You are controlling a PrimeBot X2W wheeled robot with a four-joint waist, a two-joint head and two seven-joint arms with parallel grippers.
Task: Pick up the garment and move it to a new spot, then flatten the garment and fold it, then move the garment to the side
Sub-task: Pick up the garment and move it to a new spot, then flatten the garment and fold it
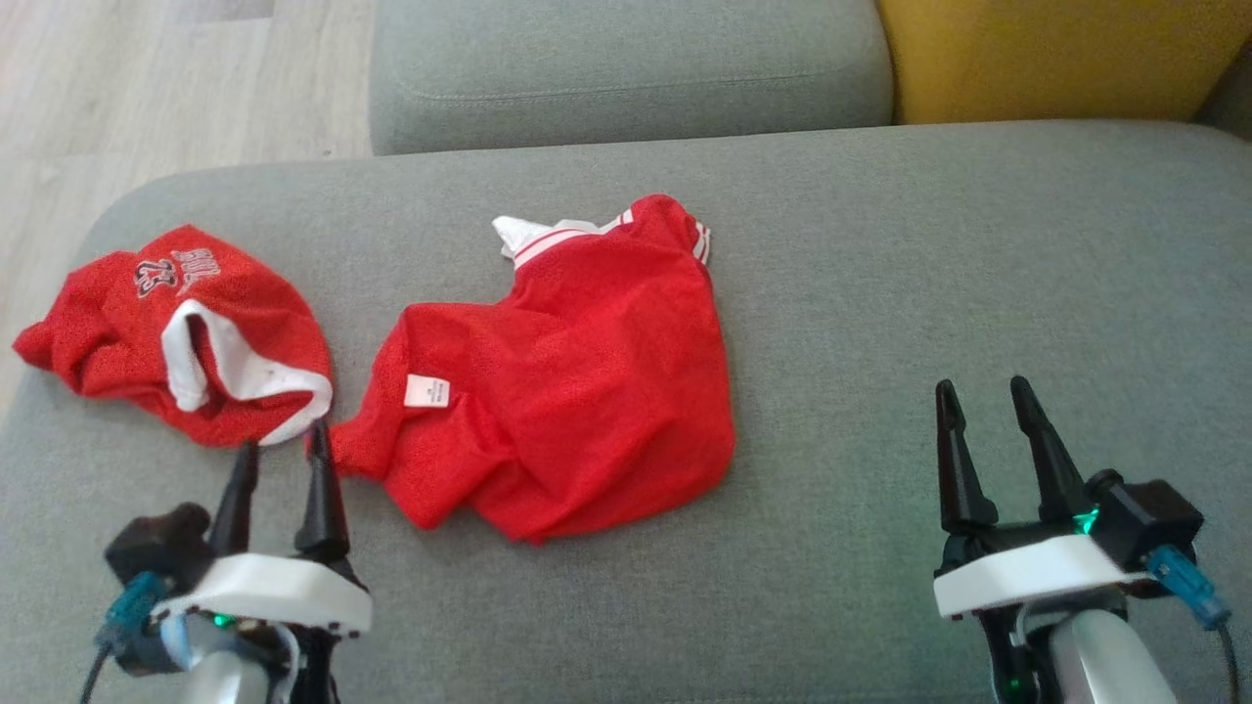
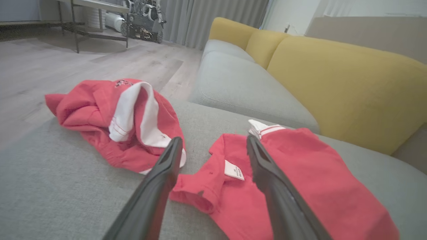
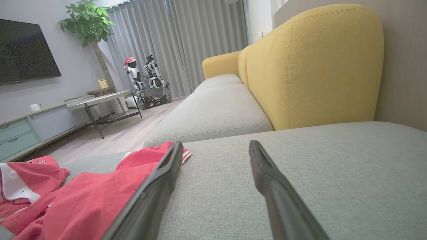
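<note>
A: Entry: garment position. What lies on the grey seat cushion (image 1: 880,293)?

B: Two red pieces. A crumpled red garment (image 1: 567,391) with a white label (image 1: 427,390) lies mid-cushion, with striped white trim at its far edge. A bunched red jersey (image 1: 117,323) with white trim and dark print lies to its left, near the cushion's left end. They are just beside each other, with a narrow strip of grey between them. Cannot tell whether they touch.

A: Which one is the task's?

B: Cannot tell from the frames.

A: Left gripper (image 1: 284,437)?

B: Jaws spread wide, nothing between them. In the head view the fingertips sit at the near side of the gap between the two pieces. The left tip is by the jersey's white hem and the right tip is at the red garment's near-left corner. The left wrist view agrees: the left finger overlaps the jersey's hem and the right finger overlaps the red garment beside the label. That garment's bunched corner shows between the fingers. Contact with cloth: cannot tell.

A: Right gripper (image 1: 981,384)?

B: Jaws wide apart and empty, over bare cushion, well to the right of the red garment. In its wrist view the garment lies off to the left, partly behind the left finger, with grey fabric between the fingers.

A: Surroundings?

B: Yellow backrest (image 1: 1056,49) beyond the cushion, wood floor (image 1: 147,88) at far left.
</note>
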